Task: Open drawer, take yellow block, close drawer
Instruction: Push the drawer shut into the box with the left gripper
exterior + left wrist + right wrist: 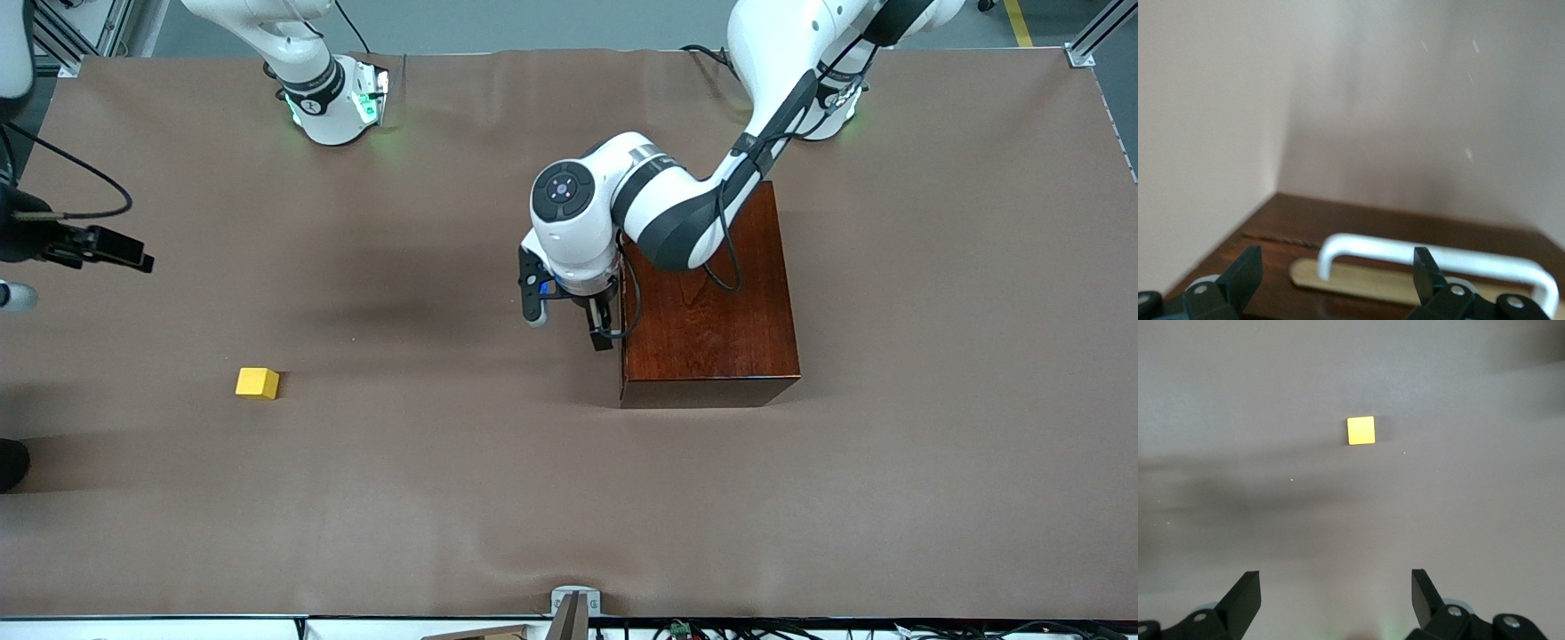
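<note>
The dark reddish-brown wooden box [711, 311] stands in the middle of the table. Its drawer [1305, 227] is shut and faces the right arm's end. My left gripper [594, 322] hangs in front of the drawer, open [1336, 273], with one end of the white bar handle [1438, 257] between its fingers [1248, 270], not touching. The yellow block [257, 383] lies on the bare table toward the right arm's end. My right gripper [1336, 593] is open and empty, high over the table, with the block [1361, 430] below it.
The brown table cover [444, 498] has a straight edge nearest the front camera. Part of the right arm's hand [98, 246] shows at the edge of the front view. A pale oval plate [1365, 280] sits under the handle.
</note>
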`<state>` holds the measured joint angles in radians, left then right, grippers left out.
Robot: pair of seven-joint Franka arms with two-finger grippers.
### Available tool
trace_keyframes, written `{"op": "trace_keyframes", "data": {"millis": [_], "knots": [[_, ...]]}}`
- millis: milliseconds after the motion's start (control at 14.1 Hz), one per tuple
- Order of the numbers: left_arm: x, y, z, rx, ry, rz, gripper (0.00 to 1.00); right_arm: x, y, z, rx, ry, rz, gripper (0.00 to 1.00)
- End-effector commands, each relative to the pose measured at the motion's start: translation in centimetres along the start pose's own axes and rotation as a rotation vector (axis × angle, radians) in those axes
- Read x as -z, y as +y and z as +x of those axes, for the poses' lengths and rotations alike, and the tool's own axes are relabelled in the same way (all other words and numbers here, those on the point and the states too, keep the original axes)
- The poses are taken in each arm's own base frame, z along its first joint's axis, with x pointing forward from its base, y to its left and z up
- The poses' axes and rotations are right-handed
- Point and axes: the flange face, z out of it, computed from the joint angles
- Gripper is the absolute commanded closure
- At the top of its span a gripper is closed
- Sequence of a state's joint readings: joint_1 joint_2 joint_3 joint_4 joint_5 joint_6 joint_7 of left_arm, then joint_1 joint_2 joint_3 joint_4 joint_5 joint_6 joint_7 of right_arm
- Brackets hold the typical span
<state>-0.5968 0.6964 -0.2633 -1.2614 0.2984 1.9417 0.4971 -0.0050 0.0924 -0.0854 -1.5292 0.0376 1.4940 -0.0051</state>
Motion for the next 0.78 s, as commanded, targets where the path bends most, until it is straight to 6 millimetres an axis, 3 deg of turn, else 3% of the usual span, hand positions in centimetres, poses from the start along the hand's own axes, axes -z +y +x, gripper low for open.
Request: {"op": "trace_keyframes", "data": {"millis": [0,71,213,284,426,497,710], "knots": [[4.5,-0.9,-0.2,0.164,0.1,0.055,0.0,2.7,-0.3,-1.4,-0.013,-0.008,-0.015,0.0],[6.7,-1.6,-1.0,0.25,0.128,0.059,0.0,4.5,-0.4,-2.8,-0.01,0.021,-0.013,0.0],[11.4,-3.5,-3.7,0.405,0.172,0.085,0.0,5.3,0.0,-4.2,-0.014,0.034,-0.007,0.0],[14.2,-5.1,-6.3,0.462,0.184,0.108,0.0,5.4,0.4,-4.8,-0.018,0.047,-0.003,0.0],[16.4,-8.5,-12.1,0.57,0.137,0.069,0.0,6.0,0.4,-4.4,-0.017,0.082,-0.004,0.0],[18.4,-10.1,-15.5,0.633,0.143,0.051,0.0,6.1,0.0,-4.3,-0.011,0.09,-0.004,0.0],[22.4,-12.8,-23.7,0.754,0.102,0.056,0.0,5.9,-0.3,-4.4,0.001,0.075,-0.005,0.0]]}}
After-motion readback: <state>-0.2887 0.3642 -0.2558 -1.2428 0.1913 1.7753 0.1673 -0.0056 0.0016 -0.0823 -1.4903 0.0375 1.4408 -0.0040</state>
